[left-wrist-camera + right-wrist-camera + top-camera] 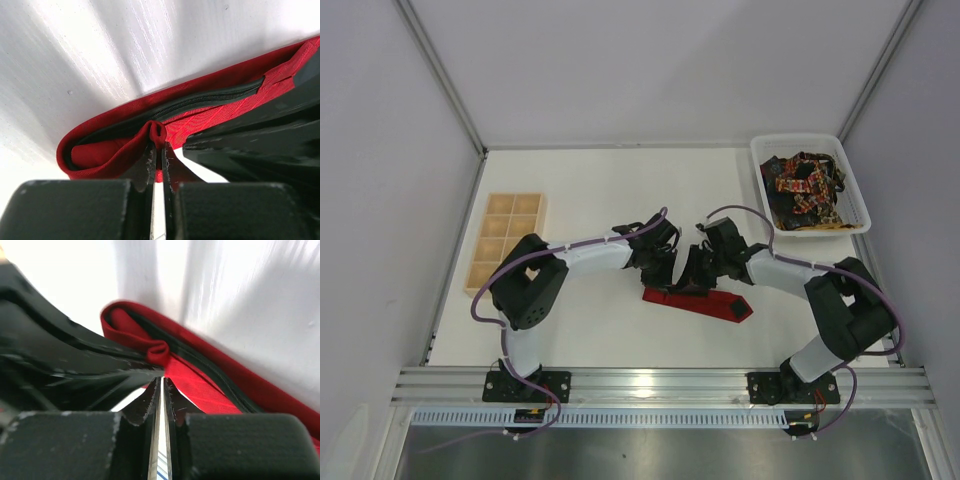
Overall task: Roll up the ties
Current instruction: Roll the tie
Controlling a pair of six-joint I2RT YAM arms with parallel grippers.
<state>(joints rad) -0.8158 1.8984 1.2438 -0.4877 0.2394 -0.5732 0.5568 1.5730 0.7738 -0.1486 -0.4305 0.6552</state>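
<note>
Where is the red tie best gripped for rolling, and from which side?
Pinch the red tie at the raised fold on its left end, coming down from above: the rest lies flat on the table, so only that fold offers an edge. The left end effector is shut there.

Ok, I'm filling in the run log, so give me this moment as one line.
task: roll ties | left gripper: shut on red tie fold | right gripper: shut beside same fold | patterned ties: in bin
</note>
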